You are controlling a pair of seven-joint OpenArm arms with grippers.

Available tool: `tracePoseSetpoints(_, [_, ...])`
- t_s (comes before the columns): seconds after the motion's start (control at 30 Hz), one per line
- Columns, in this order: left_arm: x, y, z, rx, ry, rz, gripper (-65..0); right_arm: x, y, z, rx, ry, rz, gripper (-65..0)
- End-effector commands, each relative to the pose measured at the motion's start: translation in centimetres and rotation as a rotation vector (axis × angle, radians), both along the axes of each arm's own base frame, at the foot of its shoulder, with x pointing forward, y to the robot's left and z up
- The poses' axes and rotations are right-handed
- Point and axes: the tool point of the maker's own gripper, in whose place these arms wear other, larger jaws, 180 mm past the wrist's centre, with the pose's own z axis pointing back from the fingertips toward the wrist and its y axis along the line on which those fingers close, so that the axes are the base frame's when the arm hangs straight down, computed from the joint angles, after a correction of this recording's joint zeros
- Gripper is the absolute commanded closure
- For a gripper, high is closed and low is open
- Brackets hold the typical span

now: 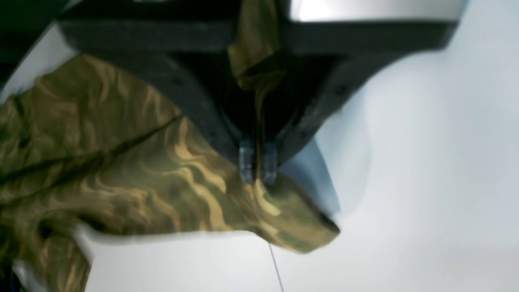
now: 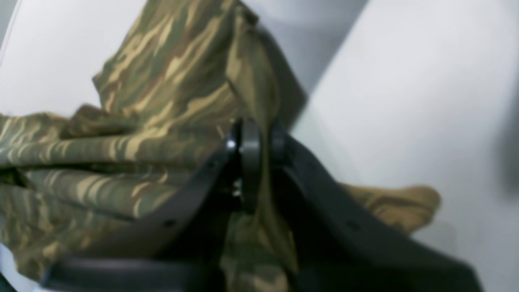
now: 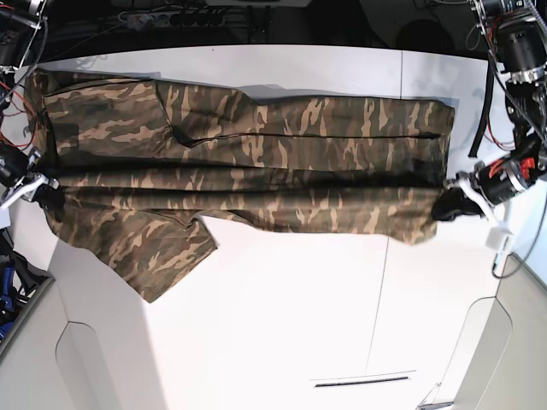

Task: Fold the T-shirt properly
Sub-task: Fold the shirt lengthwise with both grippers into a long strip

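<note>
The camouflage T-shirt (image 3: pixel 256 162) lies stretched across the far half of the white table (image 3: pixel 282 299), folded along its length, with one sleeve (image 3: pixel 162 248) hanging toward the front left. My left gripper (image 3: pixel 446 207) is shut on the shirt's right edge; in the left wrist view the fingertips (image 1: pixel 246 159) pinch the cloth (image 1: pixel 121 174). My right gripper (image 3: pixel 41 188) is shut on the shirt's left edge; in the right wrist view the gripper (image 2: pixel 259 146) clamps a fold of cloth (image 2: pixel 162 101).
Cables and dark gear lie beyond the table's left edge. The table's left front corner has a cut-out edge (image 3: pixel 51 325). A seam (image 3: pixel 380 282) runs down the table's right part.
</note>
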Motion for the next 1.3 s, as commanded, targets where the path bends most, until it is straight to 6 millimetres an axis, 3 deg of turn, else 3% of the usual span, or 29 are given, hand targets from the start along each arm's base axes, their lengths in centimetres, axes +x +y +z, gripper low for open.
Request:
tracePoseSetpoints(0.0, [0.4,0.3,1.6,0.013,-0.053,-0.011,0.0,0.8,-1.1,1.9,-0.021,-0.057,-0.012,0.0])
tracePoseSetpoints(0.2, [-2.2,-0.3,0.2,0.032,-0.007,-0.035,0.0,-1.0,-1.4,0.2,-0.026,-0.003,-0.022,0.0])
tracePoseSetpoints(0.37, [-3.2,-0.3,-0.7,0.031,0.026,-0.036,0.0,-2.0,-1.6,-0.7,-0.036,0.013,-0.036,0.0])
tracePoseSetpoints(0.47, [-3.1,-0.4,-0.7,0.026,0.020,-0.034,0.0,-1.8,-2.0,-0.6,-0.052,-0.004,-0.052,-19.9])
tracePoseSetpoints(0.53, [-3.1,-0.4,-0.6,0.024,0.015,-0.032,0.0,-1.2,-2.4,0.1,-0.052,-0.050,-0.078,-27.7])
tracePoseSetpoints(0.73, [-3.1,-0.4,-0.6,0.025,0.015,-0.032,0.0,1.5,-3.5,2.4,-0.094,-0.175,-0.139,-28.0])
tracePoseSetpoints(1.0, [-3.1,-0.4,-0.6,0.024,0.016,-0.032,0.0,6.3,-1.3,5.0,-0.110,-0.305,-0.150,-28.0])
tracePoseSetpoints(1.13, [-3.0,-0.4,-0.6,0.024,0.013,-0.031,0.0,8.3,0.4,4.3,-0.086,-0.307,-0.149,-28.0])
tracePoseSetpoints(1.27, [-3.0,-0.4,-0.6,0.024,0.013,-0.031,0.0,10.0,1.2,1.8,-0.080,-0.269,-0.143,-28.1])
